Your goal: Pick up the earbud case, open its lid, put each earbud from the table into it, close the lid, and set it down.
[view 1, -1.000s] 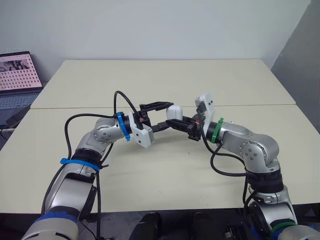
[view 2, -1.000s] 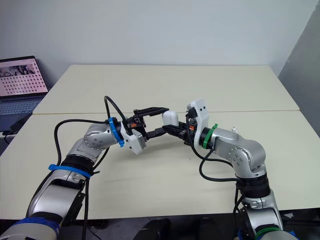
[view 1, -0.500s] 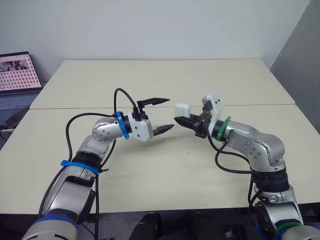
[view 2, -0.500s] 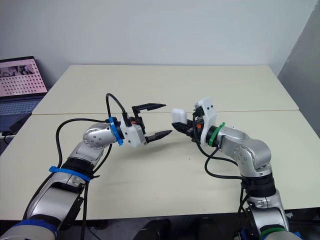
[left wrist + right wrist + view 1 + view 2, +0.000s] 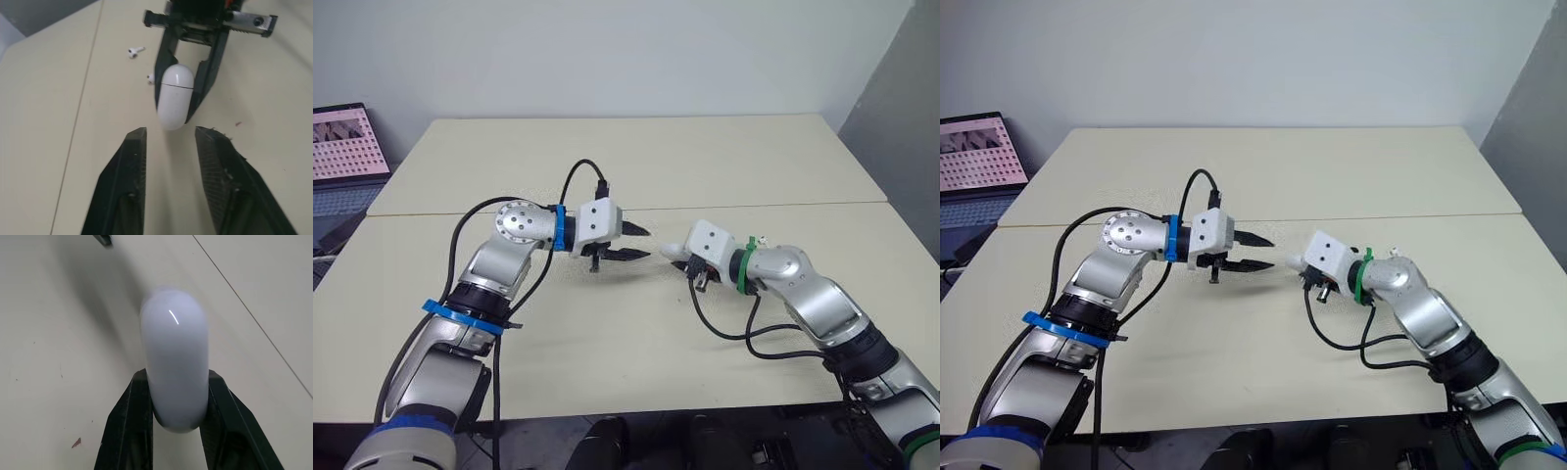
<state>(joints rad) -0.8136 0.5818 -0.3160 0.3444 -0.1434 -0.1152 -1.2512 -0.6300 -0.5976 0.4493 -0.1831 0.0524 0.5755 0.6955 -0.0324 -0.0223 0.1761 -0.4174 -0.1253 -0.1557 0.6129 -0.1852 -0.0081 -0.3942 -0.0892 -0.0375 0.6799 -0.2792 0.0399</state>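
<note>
Left wrist view has the left claw [image 5: 170,134] partly open, its tips just short of the free end of the earbud case [image 5: 174,95]. The right claw [image 5: 177,382] pinches the case by its sides, low near the bench [image 5: 58,122]. The lid is shut. Its seam sits between the right claw's fingers, so the lid end seems to face that wrist. One earbud [image 5: 133,51] and a second earbud [image 5: 150,77] lie beyond the right claw. Best to ease the left claw straight on, centred, and grip the free end firmly before any prying.
</note>
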